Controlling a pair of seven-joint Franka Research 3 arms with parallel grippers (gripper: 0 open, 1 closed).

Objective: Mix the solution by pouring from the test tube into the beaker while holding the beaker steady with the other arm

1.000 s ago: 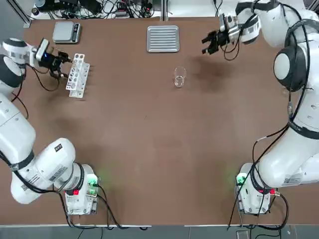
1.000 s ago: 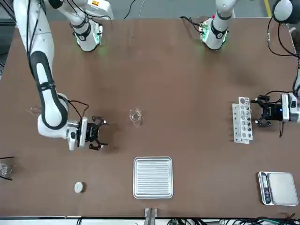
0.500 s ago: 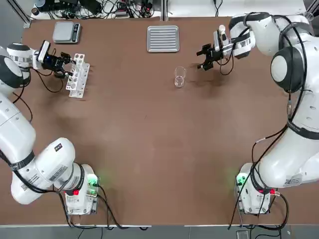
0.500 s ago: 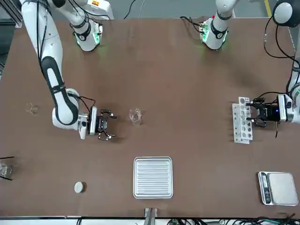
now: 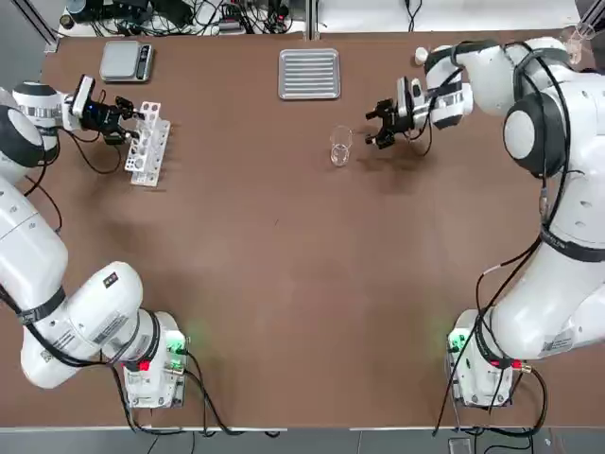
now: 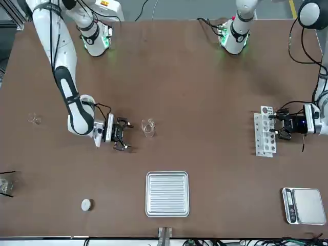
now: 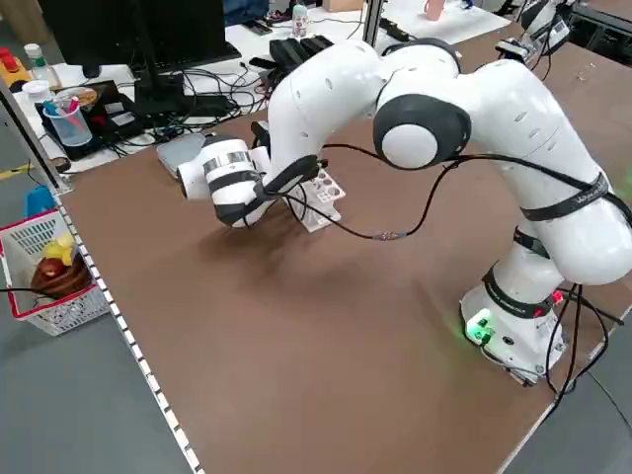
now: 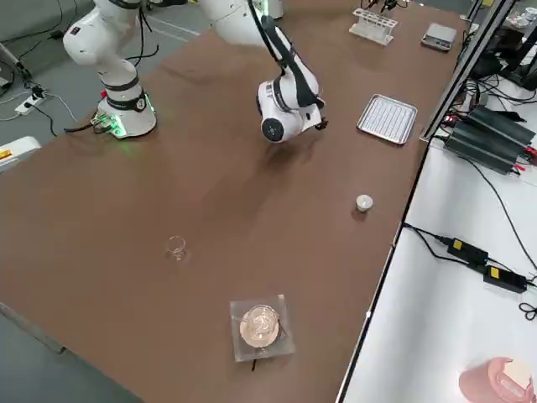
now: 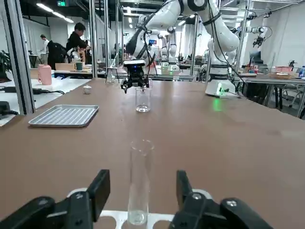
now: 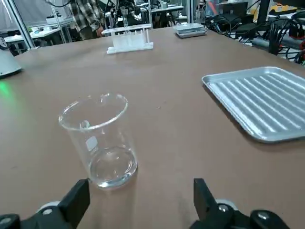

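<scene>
The left jaws (image 9: 142, 180) are standing apart, with the one visible test tube (image 9: 139, 186) rising between them from the single white rack (image 5: 149, 144). The right jaws (image 10: 142, 185) are also standing apart, holding nothing, near the one beaker (image 10: 102, 152), which is sitting upright on the worktop (image 5: 284, 284). Both arms are reaching forward, their grippers pointing inward. One ribbed tray (image 5: 309, 76) is lying beyond the beaker from the robot.

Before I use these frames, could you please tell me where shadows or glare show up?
Front view: small shadow beside the white cap; left wrist view: green glow on the tabletop; right wrist view: bright glints on the beaker's base.
</scene>
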